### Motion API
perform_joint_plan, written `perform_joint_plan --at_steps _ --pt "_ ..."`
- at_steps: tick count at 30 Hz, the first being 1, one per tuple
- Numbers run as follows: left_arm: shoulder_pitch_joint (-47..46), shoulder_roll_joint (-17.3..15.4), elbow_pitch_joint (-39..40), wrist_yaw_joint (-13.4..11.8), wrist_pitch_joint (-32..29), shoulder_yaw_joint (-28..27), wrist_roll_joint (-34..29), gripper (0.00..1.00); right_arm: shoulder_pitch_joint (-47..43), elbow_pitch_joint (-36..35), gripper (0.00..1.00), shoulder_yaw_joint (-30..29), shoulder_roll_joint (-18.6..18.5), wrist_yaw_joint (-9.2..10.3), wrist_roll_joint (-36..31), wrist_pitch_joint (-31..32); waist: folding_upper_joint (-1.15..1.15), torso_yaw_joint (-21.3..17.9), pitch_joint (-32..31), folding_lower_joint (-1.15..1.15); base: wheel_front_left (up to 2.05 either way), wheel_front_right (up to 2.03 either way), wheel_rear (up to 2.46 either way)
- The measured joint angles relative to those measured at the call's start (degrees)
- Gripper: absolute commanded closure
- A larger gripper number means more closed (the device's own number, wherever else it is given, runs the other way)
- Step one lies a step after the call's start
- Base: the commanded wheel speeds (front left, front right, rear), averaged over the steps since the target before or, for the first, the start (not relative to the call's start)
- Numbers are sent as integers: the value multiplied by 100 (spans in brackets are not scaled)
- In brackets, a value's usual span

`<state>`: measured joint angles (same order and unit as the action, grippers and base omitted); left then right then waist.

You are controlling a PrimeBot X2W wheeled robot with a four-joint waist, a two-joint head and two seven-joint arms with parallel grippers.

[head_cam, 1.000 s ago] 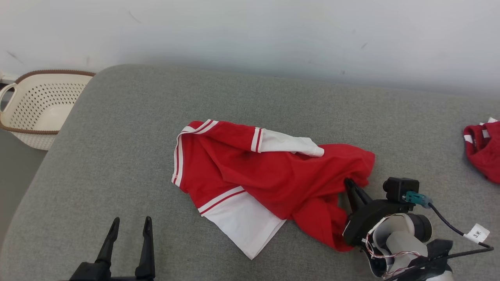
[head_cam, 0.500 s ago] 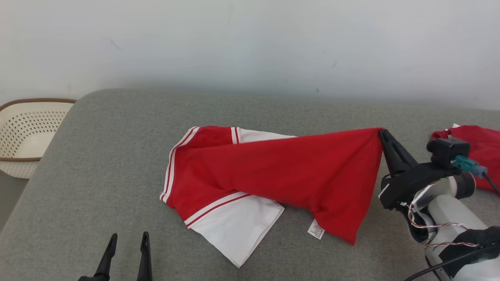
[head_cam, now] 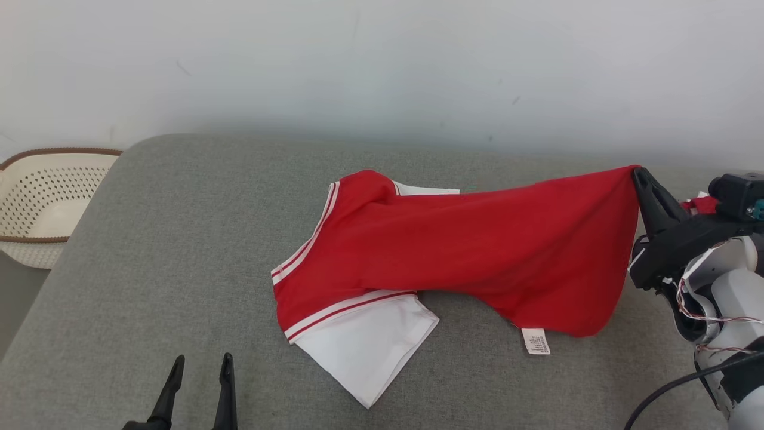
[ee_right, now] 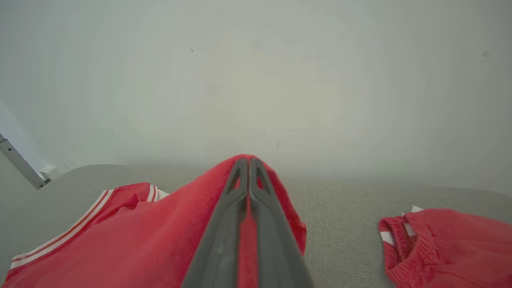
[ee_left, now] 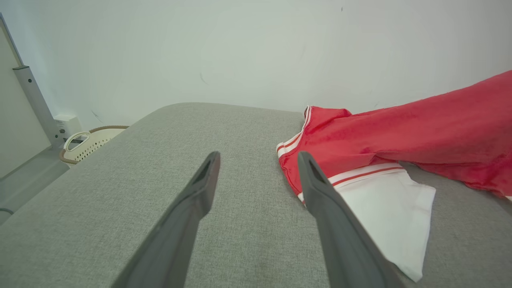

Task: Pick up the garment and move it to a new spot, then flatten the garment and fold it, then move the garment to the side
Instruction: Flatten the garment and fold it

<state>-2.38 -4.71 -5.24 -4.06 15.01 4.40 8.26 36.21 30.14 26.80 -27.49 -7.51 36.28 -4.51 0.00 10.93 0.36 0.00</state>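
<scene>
The garment is red with white sleeves and striped trim, on a grey cushioned surface. My right gripper is shut on a corner of its red cloth and holds that end up off the surface at the right, stretching the fabric; the left end and a white sleeve still lie flat. In the right wrist view the closed fingers pinch red cloth. My left gripper stands open at the lower left, nothing in it; in its wrist view the garment lies just right of its fingers.
A cream perforated basket stands off the surface's left end. A second red garment lies at the right, behind my right wrist. A white wall runs along the back. Bare grey surface lies left of the garment.
My right gripper has lifted its end of the garment and carried it up and to the right, pulling the cloth taut and dragging it right. The head camera has shifted. The left gripper stays open.
</scene>
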Motion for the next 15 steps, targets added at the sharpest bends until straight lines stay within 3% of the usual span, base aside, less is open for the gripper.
perform_joint_plan --at_steps 5,15 --pt "-46 15 1 43 0 11 -19 0 296 358 100 53 80 0 -14 103 0 65 99 0 0 0 0" --pt "-207 88 -55 93 0 45 -25 0 1012 1869 100 365 185 0 -269 -127 0 262 314 1 0 0 0"
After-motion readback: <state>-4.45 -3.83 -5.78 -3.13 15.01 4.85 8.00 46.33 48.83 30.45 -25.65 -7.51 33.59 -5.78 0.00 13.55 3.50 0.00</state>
